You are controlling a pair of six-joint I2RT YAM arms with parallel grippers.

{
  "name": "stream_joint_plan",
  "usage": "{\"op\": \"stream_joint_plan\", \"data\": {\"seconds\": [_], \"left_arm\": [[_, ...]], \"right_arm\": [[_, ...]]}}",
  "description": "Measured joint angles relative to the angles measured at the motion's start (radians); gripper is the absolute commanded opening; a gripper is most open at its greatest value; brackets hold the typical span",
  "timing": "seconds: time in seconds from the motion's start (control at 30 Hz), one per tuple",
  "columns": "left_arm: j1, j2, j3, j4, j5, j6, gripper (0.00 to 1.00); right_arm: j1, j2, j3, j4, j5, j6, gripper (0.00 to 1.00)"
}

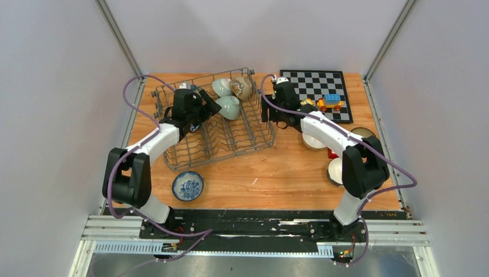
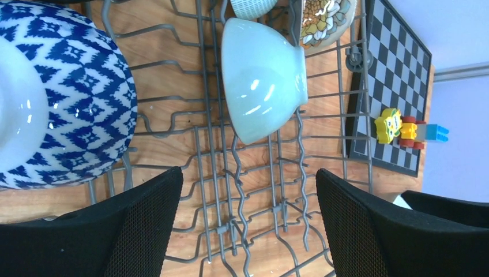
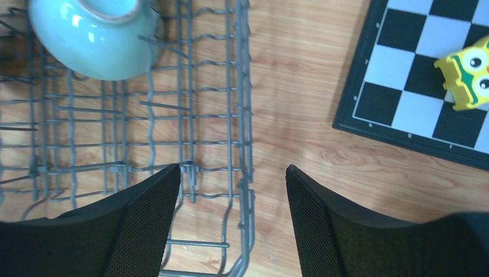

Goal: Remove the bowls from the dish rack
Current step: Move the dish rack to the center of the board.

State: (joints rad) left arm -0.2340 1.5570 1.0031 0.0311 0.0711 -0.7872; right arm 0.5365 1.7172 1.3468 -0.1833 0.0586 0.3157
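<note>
- Left claw (image 2: 248, 180) gapes wide and empty over the dish rack (image 1: 242, 135). The pale green bowl (image 2: 262, 86), propped on prongs at its 12 o'clock, is likely the next pick.
- Right claw (image 3: 233, 171) is open and empty above the rack's 3 o'clock wall.

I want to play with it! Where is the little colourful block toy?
In the top view, the block toy stands on the chessboard at the far right, near the board's front right edge, to the right of the dish rack.
</note>
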Motion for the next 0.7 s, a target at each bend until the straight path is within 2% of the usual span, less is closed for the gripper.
{"op": "stream_joint_plan", "data": {"seconds": [0.2, 0.37, 0.5, 0.7], "left_arm": [[0.002, -0.077, -0.038, -0.012, 0.016, -0.006, 0.87], [-0.005, -0.264, -0.101, -0.095, -0.006, 0.013, 0.90], [-0.012, -0.411, -0.145, -0.169, -0.033, 0.041, 0.90], [-0.012, -0.575, -0.262, -0.280, -0.055, 0.059, 0.91]], "right_arm": [[-0.007, -0.002, -0.042, -0.028, 0.029, -0.008, 0.68], [-0.006, -0.057, -0.106, -0.036, 0.028, 0.001, 0.68], [-0.006, -0.082, -0.123, -0.039, 0.027, 0.008, 0.62], [-0.006, -0.068, -0.142, -0.066, 0.023, 0.020, 0.58]]}}
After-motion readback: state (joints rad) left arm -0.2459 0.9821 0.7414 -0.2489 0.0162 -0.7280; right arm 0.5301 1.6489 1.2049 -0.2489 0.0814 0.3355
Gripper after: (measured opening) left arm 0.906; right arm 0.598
